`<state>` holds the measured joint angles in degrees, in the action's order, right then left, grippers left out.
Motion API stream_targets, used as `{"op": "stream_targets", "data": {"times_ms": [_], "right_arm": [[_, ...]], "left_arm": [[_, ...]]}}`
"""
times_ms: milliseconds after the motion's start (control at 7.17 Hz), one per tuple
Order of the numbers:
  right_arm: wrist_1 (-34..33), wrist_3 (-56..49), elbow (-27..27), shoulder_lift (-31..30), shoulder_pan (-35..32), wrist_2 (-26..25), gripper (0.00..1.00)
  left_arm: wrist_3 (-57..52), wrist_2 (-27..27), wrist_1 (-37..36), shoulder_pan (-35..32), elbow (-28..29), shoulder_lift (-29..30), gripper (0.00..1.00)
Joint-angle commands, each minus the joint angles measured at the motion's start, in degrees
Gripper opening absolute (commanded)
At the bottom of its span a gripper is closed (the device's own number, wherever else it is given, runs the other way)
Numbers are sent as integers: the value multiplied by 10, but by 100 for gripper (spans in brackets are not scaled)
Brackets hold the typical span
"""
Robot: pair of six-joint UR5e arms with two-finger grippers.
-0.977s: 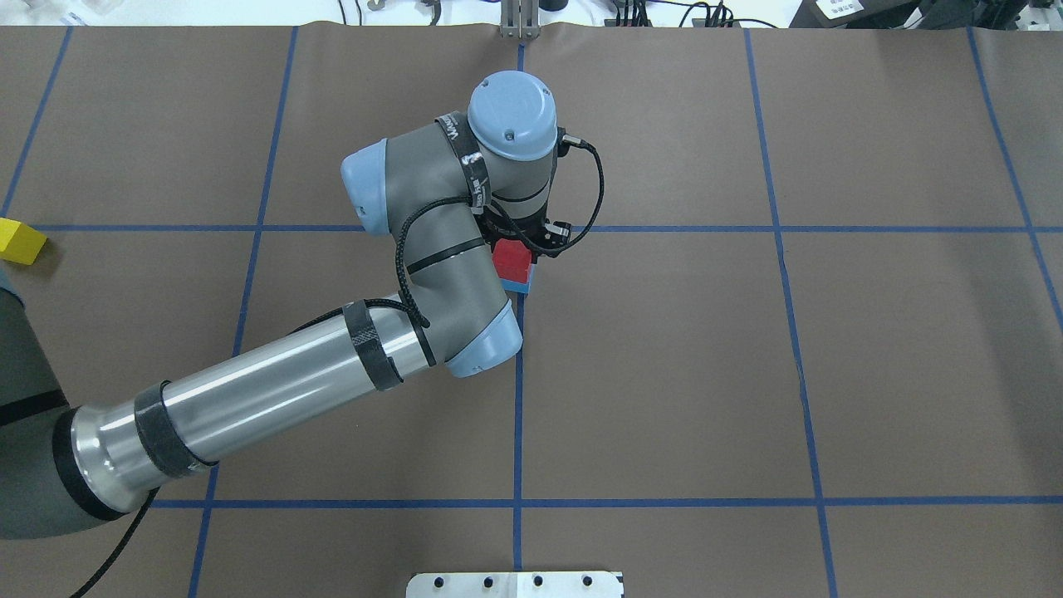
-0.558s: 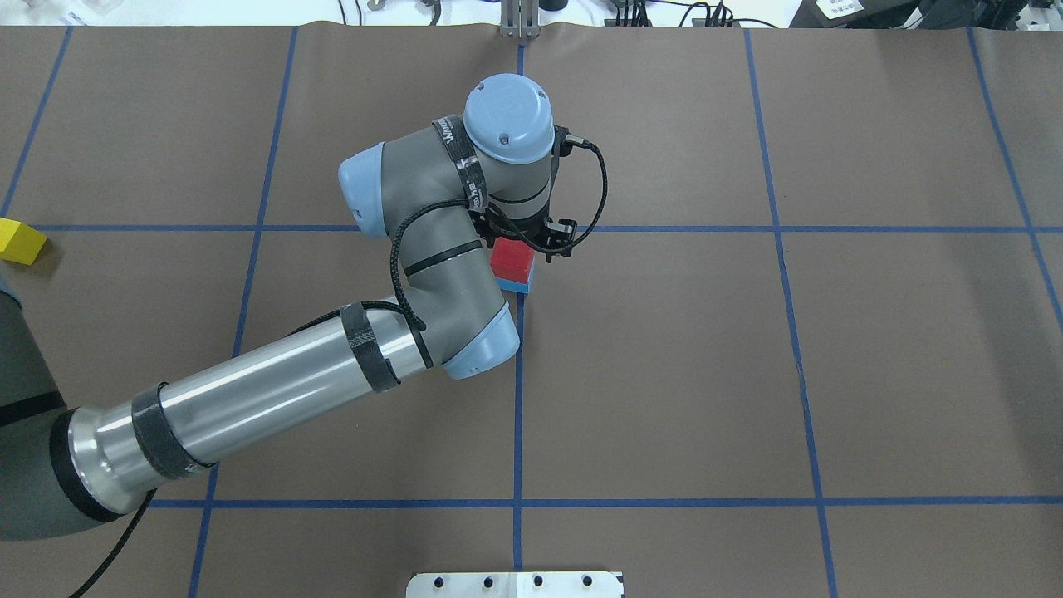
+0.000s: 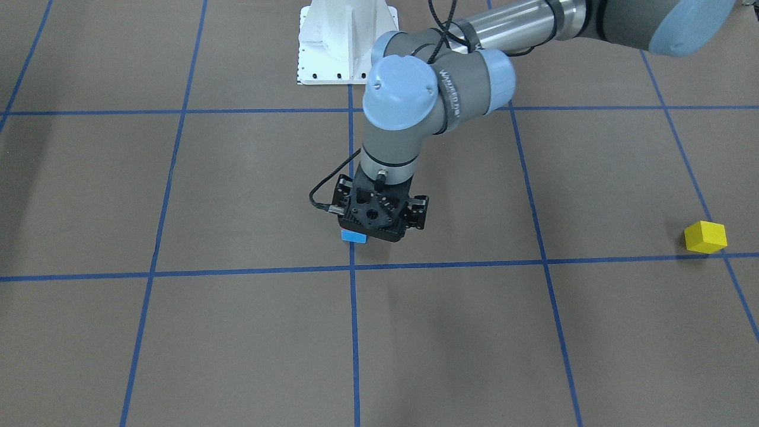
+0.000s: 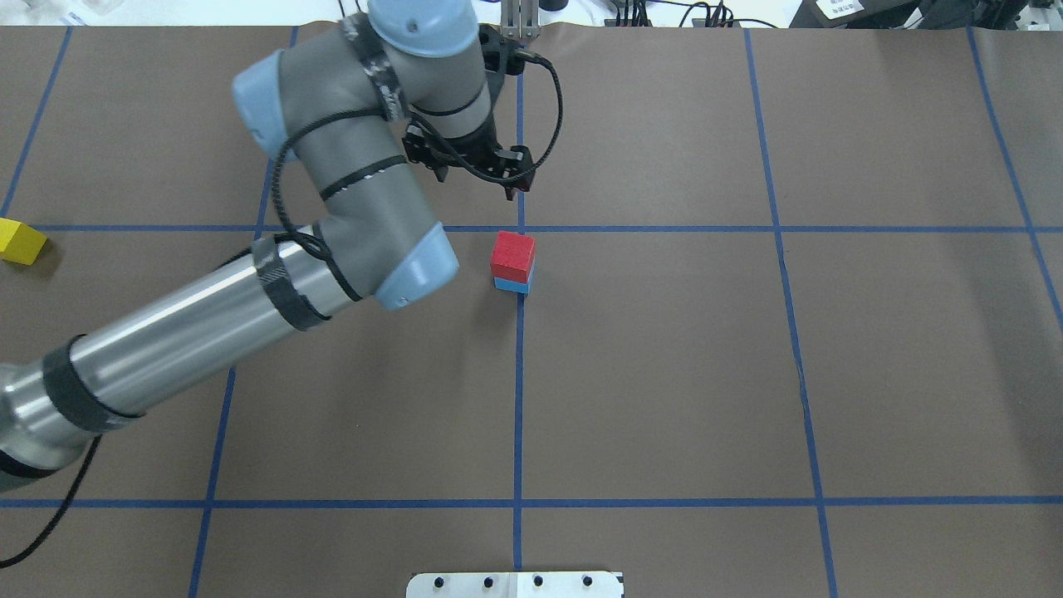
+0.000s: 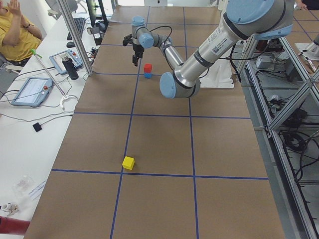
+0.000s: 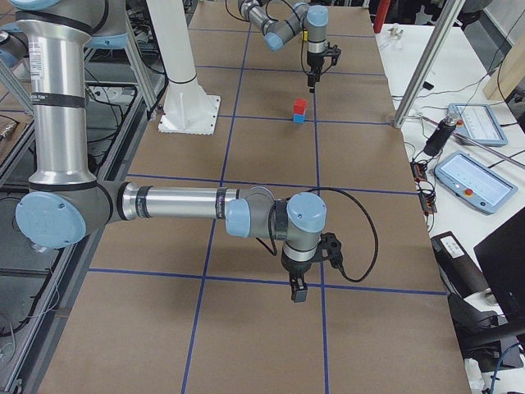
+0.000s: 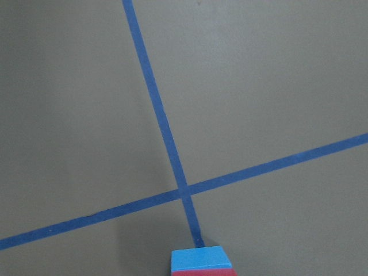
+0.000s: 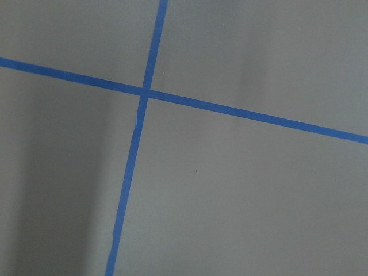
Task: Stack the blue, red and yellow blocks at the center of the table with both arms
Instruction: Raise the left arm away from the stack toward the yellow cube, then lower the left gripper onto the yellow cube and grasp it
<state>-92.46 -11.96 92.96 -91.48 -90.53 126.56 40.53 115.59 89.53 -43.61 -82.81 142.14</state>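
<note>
A red block [image 4: 512, 254] sits on a blue block [image 4: 511, 286] at the table's center crossing of blue tape lines. My left gripper [image 4: 475, 178] is open and empty, raised above the table just beyond the stack. In the front view the left gripper [image 3: 379, 216] covers the red block and only the blue block [image 3: 354, 236] shows. The left wrist view shows the stack's blue block [image 7: 201, 259] at its bottom edge. A yellow block [image 4: 18, 241] lies alone at the table's far left. My right gripper [image 6: 297, 291] shows only in the exterior right view, low over the table; I cannot tell whether it is open.
The table is covered in brown paper [image 4: 747, 374] with a blue tape grid. A white robot base plate [image 4: 515, 585] sits at the near edge. Operator tablets [image 6: 476, 180] and cables lie on a side bench beyond the far edge.
My left gripper has let go of the red block, risen and pulled back toward the far side. The red block stays on the blue block.
</note>
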Motion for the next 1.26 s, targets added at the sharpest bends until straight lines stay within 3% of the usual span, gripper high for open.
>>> {"op": "stream_targets", "data": {"times_ms": [0,140,279,558,698,837,1116], "right_arm": [[0,-2,-2,0,0,1,100],[0,-4,-2,1,0,1,100],[0,-4,-2,1,0,10,100],[0,-4,-2,1,0,22,100],[0,-5,-2,1,0,22,100],[0,-6,1,1,0,22,100],[0,-7,-1,0,0,21,100]], "left_arm": [[-187,35,-23,-103,-159,-192,99],[-307,41,-15,-156,-184,-266,99],[-411,89,-3,-221,-186,-327,99],[-579,171,1,-344,-143,-413,99],[-566,169,38,-364,-118,-459,100],[-499,168,89,-372,-64,-462,100],[-419,168,261,-367,80,-448,99]]}}
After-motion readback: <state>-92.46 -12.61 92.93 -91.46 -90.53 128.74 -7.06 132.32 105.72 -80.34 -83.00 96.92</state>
